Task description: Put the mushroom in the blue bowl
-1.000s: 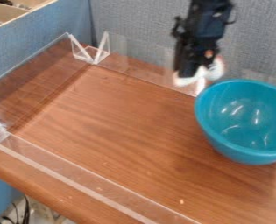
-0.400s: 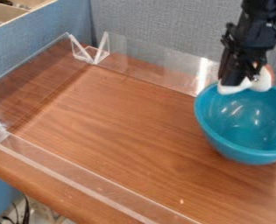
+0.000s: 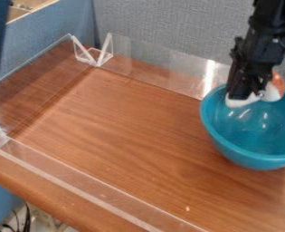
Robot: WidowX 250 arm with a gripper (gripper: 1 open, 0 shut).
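Observation:
The blue bowl (image 3: pixel 256 136) sits at the right of the wooden table, large, teal and glossy. My gripper (image 3: pixel 246 93) hangs over the bowl's far rim, shut on the mushroom (image 3: pixel 258 94), whose cream-white stem shows below the black fingers with a bit of orange-red cap on the right side. The mushroom is held above the bowl's inside, near its back edge, and is partly hidden by the fingers.
A clear acrylic wall (image 3: pixel 60 56) runs around the wooden table top (image 3: pixel 120 127), with a low front lip (image 3: pixel 72 186). A blue panel (image 3: pixel 156 27) stands behind. A wooden shelf (image 3: pixel 23 9) shows at the top left.
The gripper has carried the mushroom rightward from beside the bowl to over its far rim, then lowered slightly toward the bowl's inside.

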